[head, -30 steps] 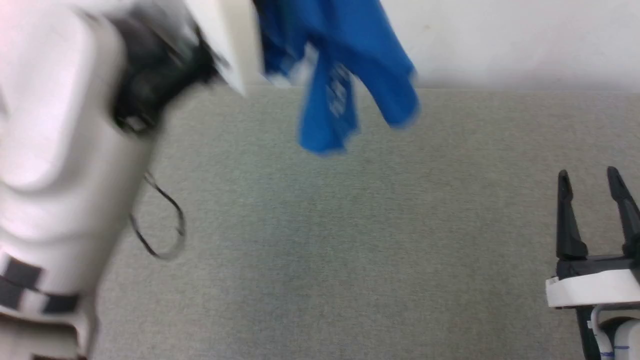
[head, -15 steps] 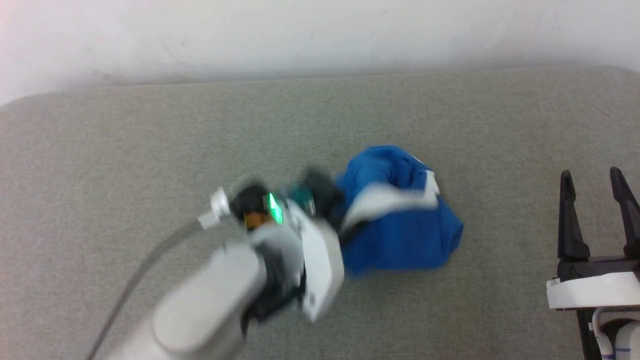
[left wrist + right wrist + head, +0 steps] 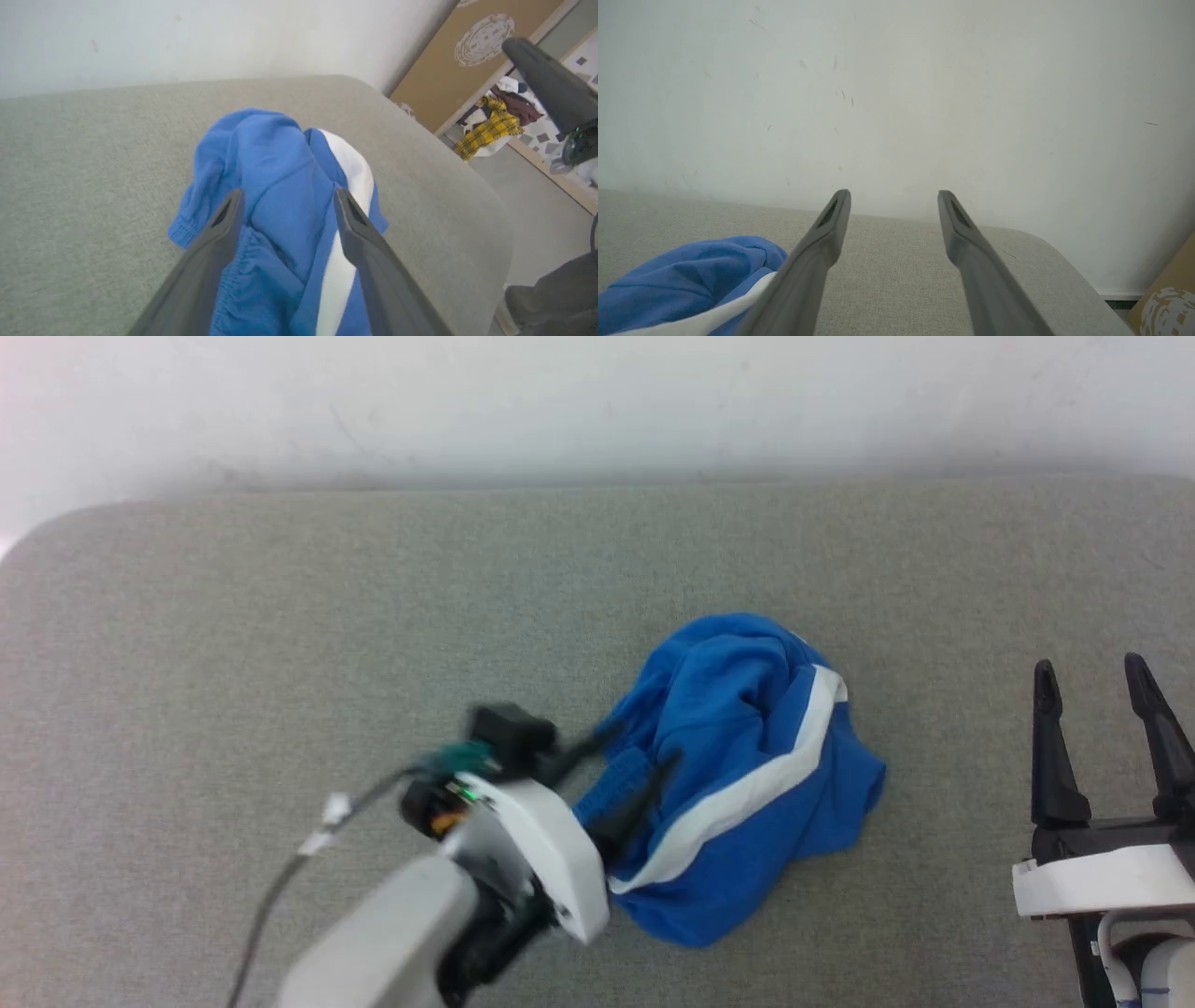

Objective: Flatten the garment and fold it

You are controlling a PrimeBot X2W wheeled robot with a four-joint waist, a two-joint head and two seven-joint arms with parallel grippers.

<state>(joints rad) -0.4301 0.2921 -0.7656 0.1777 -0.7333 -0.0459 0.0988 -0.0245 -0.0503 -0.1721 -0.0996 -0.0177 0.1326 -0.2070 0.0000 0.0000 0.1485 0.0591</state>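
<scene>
garment [image 3: 747, 728] crumpled in a heap on grey bench [image 3: 280, 616], right of centre, white stripe facing up, left tool [image 3: 644, 751] fingers spread wide, astride its gathered waistband edge (fabric lies loose between them), right tool [image 3: 1089, 667] wide, empty, well apart to the right

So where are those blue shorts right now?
In the head view the shorts lie crumpled on the grey padded surface, right of centre; the left jaws stand open over their left edge, the right jaws apart on their right.
</scene>
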